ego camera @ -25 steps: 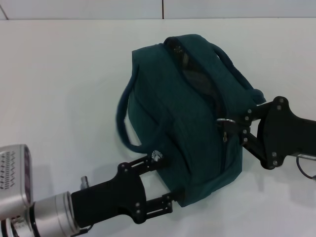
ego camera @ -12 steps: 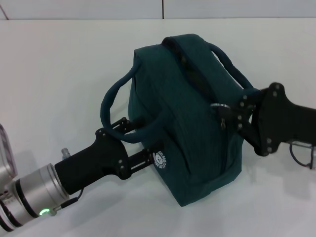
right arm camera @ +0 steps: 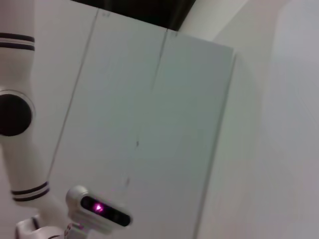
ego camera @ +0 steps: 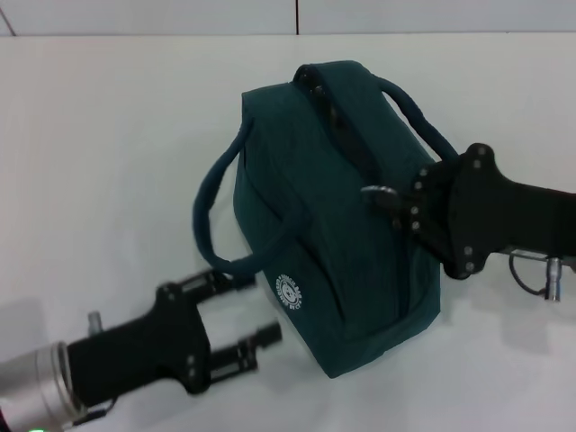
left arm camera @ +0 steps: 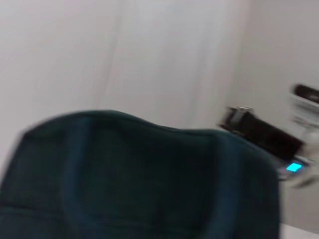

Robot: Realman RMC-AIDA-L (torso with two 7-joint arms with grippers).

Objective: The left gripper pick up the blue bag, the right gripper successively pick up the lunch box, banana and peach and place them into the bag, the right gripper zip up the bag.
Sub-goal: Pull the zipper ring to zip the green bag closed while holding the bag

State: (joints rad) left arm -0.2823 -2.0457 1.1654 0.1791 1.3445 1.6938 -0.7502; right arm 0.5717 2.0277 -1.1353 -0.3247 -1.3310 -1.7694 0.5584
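Head view, left to right. Left tool (ego camera: 241, 317) sits low at the near left over the white counter (ego camera: 99, 162), silver wrist behind it, black claw pointing toward the blue bag (ego camera: 333, 207). Its two fingers are spread apart; the upper fingertip lies right at the bottom of the near handle loop (ego camera: 216, 220), the lower one hangs free over the counter just short of the bag's near corner. Nothing is clamped between them. Cannot tell if the upper tip actually touches the handle.

The blue bag stands on the counter at centre, slightly tilted, round white logo patch (ego camera: 288, 290) on the near side. The near handle droops down its left side; the far handle (ego camera: 418, 117) arcs over the top right. The top zipper runs along the ridge and is open from the top down to the pull; bag contents not visible.

Right tool (ego camera: 396, 205) comes in from the right edge, black body level with the bag's top right. Its tips are drawn together at the metal zipper pull (ego camera: 378, 193), pinching it as far as can be told.

Left wrist view: blurred, the dark teal fabric of the blue bag (left arm camera: 134, 179) fills the lower part, with the other arm's black body beyond it.

Right wrist view: only pale wall panels and a white robot part with a pink light.
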